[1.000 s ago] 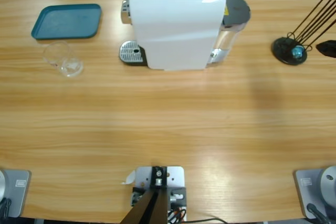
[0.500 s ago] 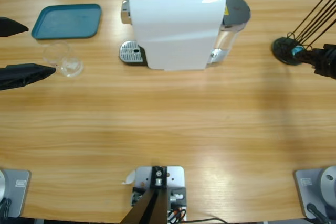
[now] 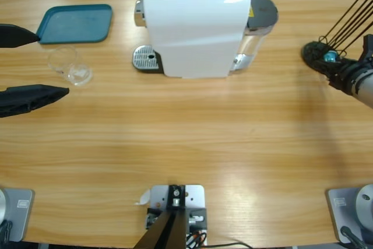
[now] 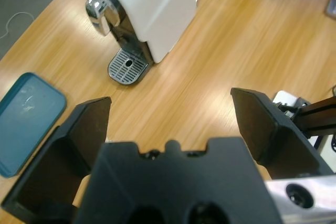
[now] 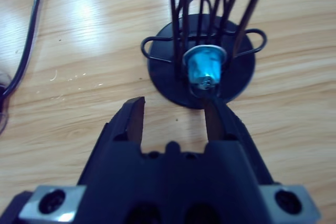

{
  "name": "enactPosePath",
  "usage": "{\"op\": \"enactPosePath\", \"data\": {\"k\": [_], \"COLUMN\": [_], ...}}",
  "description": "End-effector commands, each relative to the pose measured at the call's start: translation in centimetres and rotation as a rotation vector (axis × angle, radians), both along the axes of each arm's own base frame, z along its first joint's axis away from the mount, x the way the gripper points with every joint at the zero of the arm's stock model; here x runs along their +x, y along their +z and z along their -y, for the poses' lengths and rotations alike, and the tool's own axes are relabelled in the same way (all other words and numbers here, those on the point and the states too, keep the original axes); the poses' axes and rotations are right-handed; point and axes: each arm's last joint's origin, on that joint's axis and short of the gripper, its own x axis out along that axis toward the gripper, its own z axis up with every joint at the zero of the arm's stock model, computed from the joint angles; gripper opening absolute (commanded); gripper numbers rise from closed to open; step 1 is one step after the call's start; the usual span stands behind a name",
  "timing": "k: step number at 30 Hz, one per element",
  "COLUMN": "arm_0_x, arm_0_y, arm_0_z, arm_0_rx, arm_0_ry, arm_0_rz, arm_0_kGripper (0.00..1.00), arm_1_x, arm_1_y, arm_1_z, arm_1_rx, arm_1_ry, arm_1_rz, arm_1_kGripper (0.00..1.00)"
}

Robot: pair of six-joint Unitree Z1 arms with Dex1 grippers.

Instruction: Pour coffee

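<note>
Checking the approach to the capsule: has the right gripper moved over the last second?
Yes. The right gripper has come in from the table's right edge, toward the black capsule stand.

Teal tray (image 3: 74,23) just beyond L gripper, drip grate (image 4: 126,67) further ahead, black wire rack (image 5: 202,61) w/ blue capsule (image 5: 204,67) right at R gripper.

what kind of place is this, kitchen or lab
Probably a lab or test bench laid out as a coffee station: a white capsule coffee machine, a wire capsule holder with a blue capsule, on a wooden table worked by robot arms.
</note>
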Motion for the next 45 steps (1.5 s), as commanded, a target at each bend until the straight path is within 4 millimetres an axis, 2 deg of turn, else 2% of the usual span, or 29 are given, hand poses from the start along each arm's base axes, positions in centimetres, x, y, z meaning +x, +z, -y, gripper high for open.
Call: {"op": "enactPosePath", "data": {"k": [1, 9, 25, 27, 30, 32, 37, 41, 45], "arm_0_x": [0.1, 0.2, 0.2, 0.3, 0.3, 0.3, 0.3, 0.3, 0.3], "arm_0_y": [-0.4, -0.7, -1.0, -1.0, -1.1, -1.0, -1.1, -1.1, -1.2], "arm_0_z": [1.3, 1.5, 1.6, 1.6, 1.8, 1.8, 1.8, 1.8, 1.8], "arm_0_rx": [0.004, 0.015, 0.019, 0.021, 0.023, 0.022, 0.02, 0.019, 0.021], "arm_0_ry": [-0.009, -0.011, -0.003, -0.003, -0.002, -0.002, 0.004, 0.004, 0.003], "arm_0_rz": [-0.005, -0.014, -0.024, -0.024, -0.025, -0.026, -0.033, -0.033, -0.035], "arm_0_kGripper": [0.991, 0.991, 0.991, 0.991, 0.991, 0.991, 0.991, 0.991, 0.991], "arm_1_x": [-0.2, 1.0, 2.0, 2.0, 2.1, 2.2, 2.3, 2.3, 2.3], "arm_1_y": [0.2, -0.5, -2.1, -2.1, -2.1, -2.0, -2.0, -2.0, -2.0], "arm_1_z": [1.3, 1.9, 1.7, 2.0, 2.3, 2.3, 2.3, 2.3, 2.3], "arm_1_rx": [-0.028, -0.016, -0.009, -0.008, -0.003, -0.005, -0.007, -0.01, -0.012], "arm_1_ry": [-0.05, -0.036, -0.006, -0.018, -0.027, -0.025, -0.019, -0.018, -0.018], "arm_1_rz": [0.007, 0.0, -0.029, -0.03, -0.024, -0.017, -0.011, -0.008, -0.008], "arm_1_kGripper": [0.468, 0.444, 0.427, 0.351, 0.336, 0.257, 0.207, 0.104, 0.092]}}
